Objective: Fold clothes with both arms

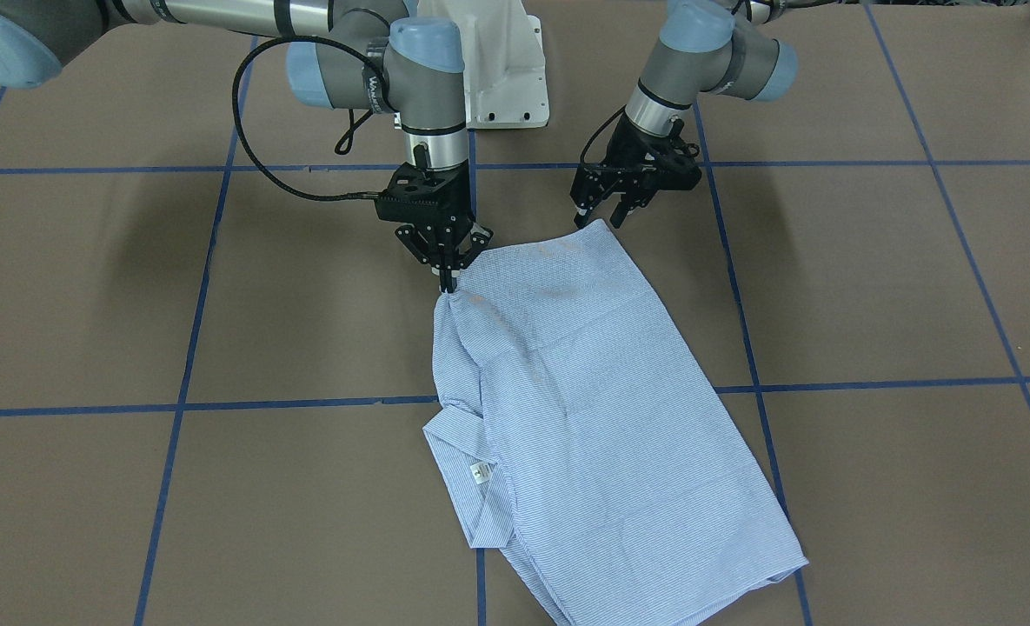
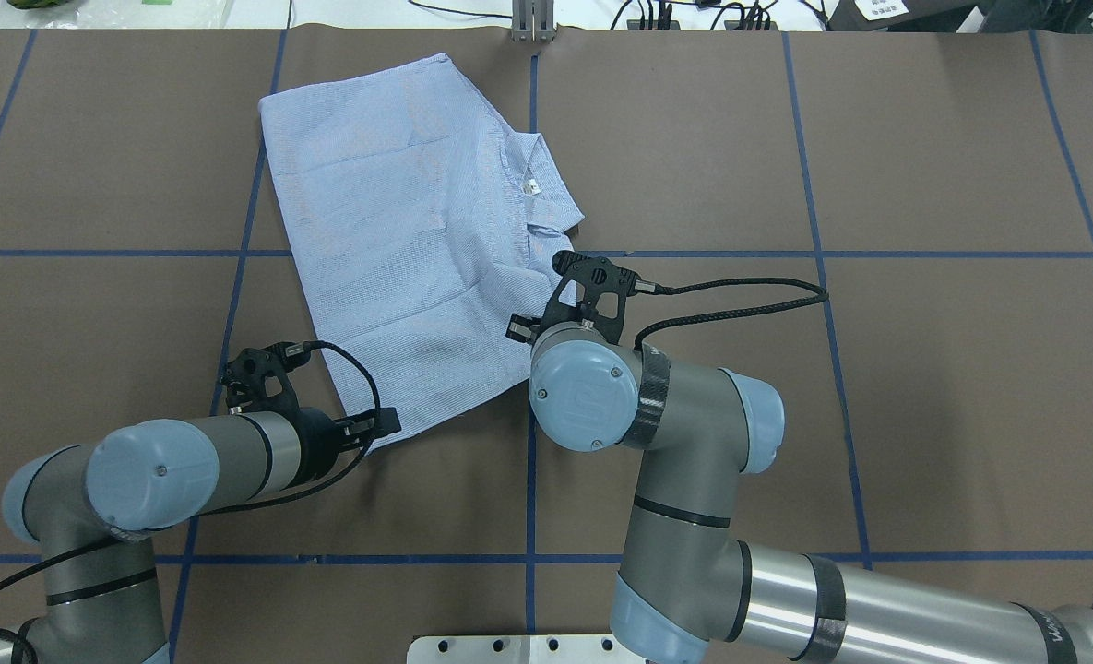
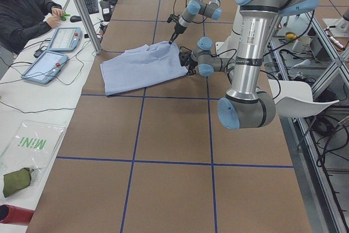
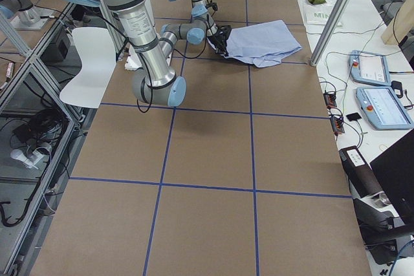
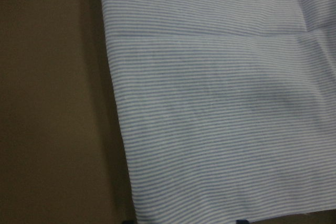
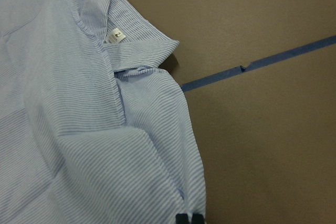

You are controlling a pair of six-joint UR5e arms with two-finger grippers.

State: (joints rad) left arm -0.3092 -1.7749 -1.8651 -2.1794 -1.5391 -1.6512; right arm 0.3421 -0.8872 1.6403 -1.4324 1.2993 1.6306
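One fold corner held: right gripper (image 1: 449,276) pinches the shirt (image 1: 601,417), left gripper (image 1: 600,217) gapes empty over the other, which I'd clamp next.

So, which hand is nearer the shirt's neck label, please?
Right. The right hand pinches the shirt on the neck label side; the left hand is at the corner away from it.

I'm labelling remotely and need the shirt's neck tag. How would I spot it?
On the brown, blue-taped table lies one light blue striped shirt. Its collar folds out on the robot's right side. Inside it sits the neck tag, the only small white rectangle on the cloth.
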